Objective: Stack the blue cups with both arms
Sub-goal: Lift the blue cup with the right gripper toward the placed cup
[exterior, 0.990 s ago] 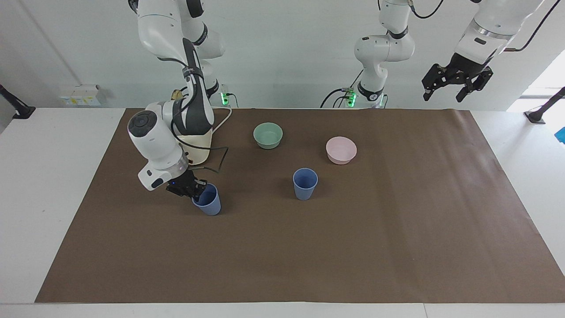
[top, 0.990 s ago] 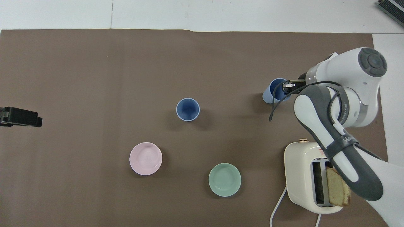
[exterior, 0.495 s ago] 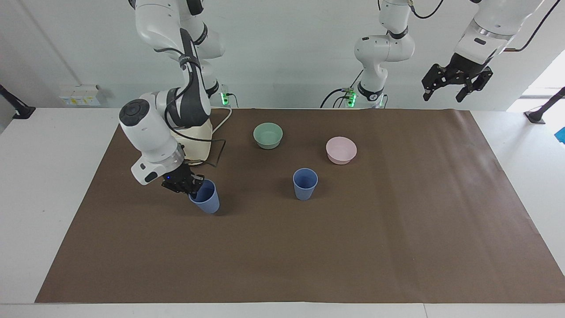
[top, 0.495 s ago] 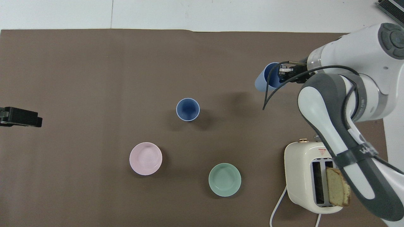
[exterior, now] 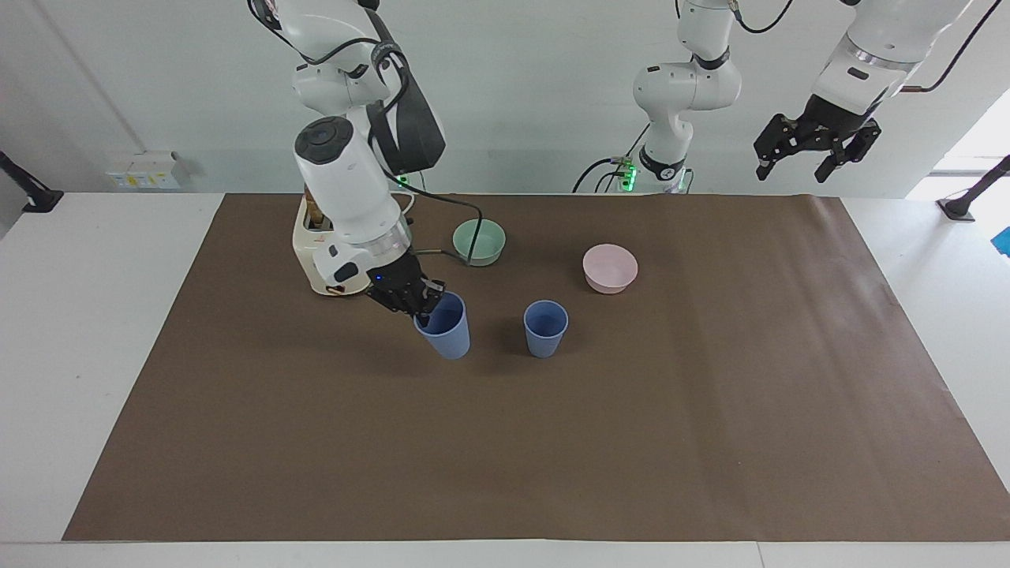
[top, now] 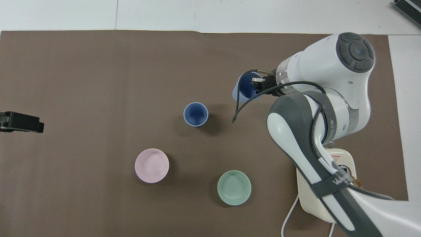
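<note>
The right gripper is clamped onto the rim of one blue cup, one finger dipping inside the mouth and the other pressed against the outer wall. That held cup hangs tilted above the brown mat, up off the surface, with its shadow falling on the mat beneath it. From overhead the same cup shows at the end of the right arm, the gripper tucked into its opening.

The second blue cup stands upright on the mat, mouth open to the ceiling, just beside the held one toward the left arm's end of the tabletop. The two cups are close but apart, not touching. Overhead it sits near the middle of the mat.

The left gripper waits high in the air over the left arm's end of the tabletop, jaws spread wide and carrying nothing. In the overhead view only its dark tip pokes in at the edge.

Nearer to the robots than the standing cup rest two bowls: the pink bowl and the green bowl, well apart from each other. Overhead they show as the pink bowl and the green bowl. A cream toaster sits by the right arm's base, partly hidden by the arm, its white cord trailing off.
</note>
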